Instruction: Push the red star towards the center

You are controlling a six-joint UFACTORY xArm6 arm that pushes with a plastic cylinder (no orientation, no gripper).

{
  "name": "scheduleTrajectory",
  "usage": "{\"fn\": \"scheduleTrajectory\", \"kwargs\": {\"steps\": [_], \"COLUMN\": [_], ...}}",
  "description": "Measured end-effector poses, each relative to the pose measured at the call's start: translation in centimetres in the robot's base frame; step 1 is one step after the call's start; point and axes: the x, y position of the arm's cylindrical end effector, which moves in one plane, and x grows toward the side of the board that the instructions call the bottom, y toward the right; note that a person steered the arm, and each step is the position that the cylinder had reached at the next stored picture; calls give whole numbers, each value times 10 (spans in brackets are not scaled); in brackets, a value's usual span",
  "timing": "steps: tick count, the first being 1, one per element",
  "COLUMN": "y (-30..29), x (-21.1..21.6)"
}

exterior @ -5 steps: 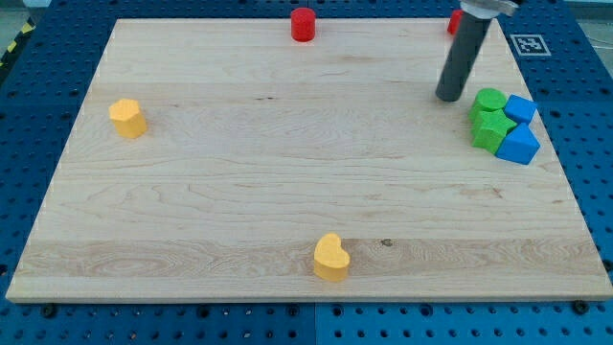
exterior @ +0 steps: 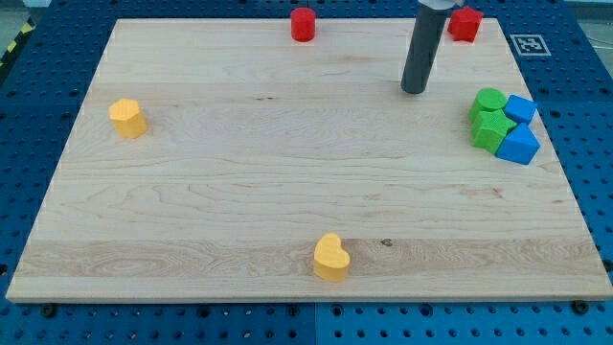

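Observation:
The red star sits at the view's top right corner of the wooden board, near its top edge. My tip rests on the board below and to the left of the red star, apart from it. The dark rod rises from the tip toward the view's top and passes just left of the star.
A red cylinder stands at the top edge, left of the rod. Two green blocks and two blue blocks cluster at the right edge. A yellow block sits at the left. A yellow heart sits at the bottom middle.
My tip has moved left and slightly up, away from the green and blue cluster. The red star, earlier mostly hidden behind the rod, now shows fully.

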Motion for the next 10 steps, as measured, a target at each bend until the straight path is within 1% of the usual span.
{"fn": "scheduleTrajectory", "kwargs": {"steps": [4,5,7,9,10], "y": [13,44,125,145,139], "x": [6,-14,-62,-151,-152]}}
